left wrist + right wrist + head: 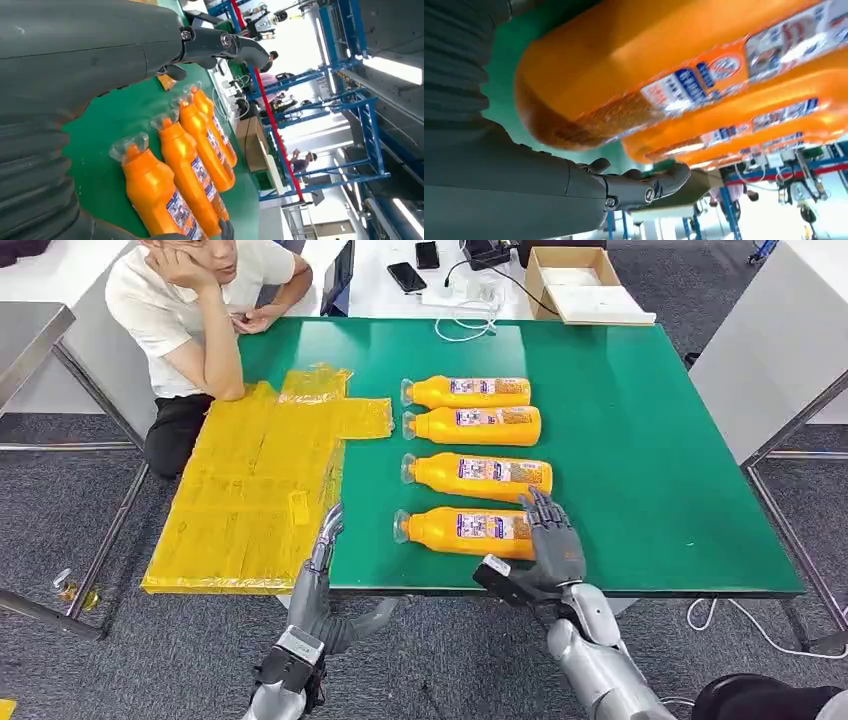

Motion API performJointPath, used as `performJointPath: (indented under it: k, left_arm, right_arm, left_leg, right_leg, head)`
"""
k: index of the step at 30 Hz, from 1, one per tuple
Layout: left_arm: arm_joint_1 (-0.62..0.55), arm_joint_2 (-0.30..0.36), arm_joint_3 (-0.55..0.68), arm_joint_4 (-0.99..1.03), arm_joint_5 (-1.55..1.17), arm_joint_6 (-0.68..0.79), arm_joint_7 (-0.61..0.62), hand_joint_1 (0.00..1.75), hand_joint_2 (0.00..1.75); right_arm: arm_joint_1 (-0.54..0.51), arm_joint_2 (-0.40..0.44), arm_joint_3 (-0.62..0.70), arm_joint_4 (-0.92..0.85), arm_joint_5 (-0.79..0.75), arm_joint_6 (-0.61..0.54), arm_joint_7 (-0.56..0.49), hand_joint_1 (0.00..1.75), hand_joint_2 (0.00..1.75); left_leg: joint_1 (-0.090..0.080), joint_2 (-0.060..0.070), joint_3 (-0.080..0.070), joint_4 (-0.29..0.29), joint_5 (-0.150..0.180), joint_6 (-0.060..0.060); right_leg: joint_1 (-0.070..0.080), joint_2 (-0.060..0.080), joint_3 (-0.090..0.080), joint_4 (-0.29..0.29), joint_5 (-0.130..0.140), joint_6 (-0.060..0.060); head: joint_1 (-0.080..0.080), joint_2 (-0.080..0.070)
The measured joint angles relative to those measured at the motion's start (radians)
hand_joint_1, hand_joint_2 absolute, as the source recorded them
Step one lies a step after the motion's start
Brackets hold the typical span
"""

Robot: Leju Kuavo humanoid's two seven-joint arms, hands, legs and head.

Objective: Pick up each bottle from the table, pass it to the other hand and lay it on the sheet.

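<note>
right hand [552,540] open at nearest bottle [465,530], left hand [325,538] beside sheet [255,480]

Overall light: the head view is evenly and brightly lit from above; only faint, soft shadows are seen under the bottles [470,460] on the green table [640,440].
Glare: the background of the left wrist view is blown out to white around the blue frames [360,100]; pale sheen is seen on the yellow sheet [250,490].
Blur: the nearest bottle [664,65] in the right wrist view is soft and its label smeared.
Dark areas: the grey hand cover [60,75] is rendered dim and out of focus.
Distortion: straight lines are slanted in both wrist views.
</note>
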Motion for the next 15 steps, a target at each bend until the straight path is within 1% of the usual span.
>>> performJointPath:
  k: [4,9,15]
  left_arm:
    - [-0.004,0.0,0.0,0.0,0.0,-0.003,0.0,0.0,1.75]
    - [-0.011,0.0,0.0,0.0,-0.004,-0.011,0.0,0.0,1.75]
    - [-0.012,-0.003,0.0,0.0,-0.018,-0.018,0.0,0.0,1.75]
  right_arm:
    - [-0.019,0.005,0.015,0.028,0.021,0.001,0.018,0.0,1.75]
    - [-0.054,0.006,0.045,0.062,0.097,0.0,0.094,0.0,1.75]
    - [-0.098,0.009,0.08,0.097,0.143,0.046,0.15,0.0,1.75]
  left_leg:
    - [0.0,0.0,0.0,0.0,0.0,0.0]
    - [0.0,0.0,0.0,0.0,0.0,0.0]
    - [0.0,0.0,0.001,0.0,0.0,0.0]
  right_leg:
    - [0.0,0.0,0.0,0.0,0.0,0.0]
    - [0.0,0.0,0.0,0.0,0.0,0.0]
    - [0.0,0.0,0.001,0.0,0.0,0.0]
  head:
    - [0.0,0.0]
    - [0.0,0.0]
    - [0.0,0.0]
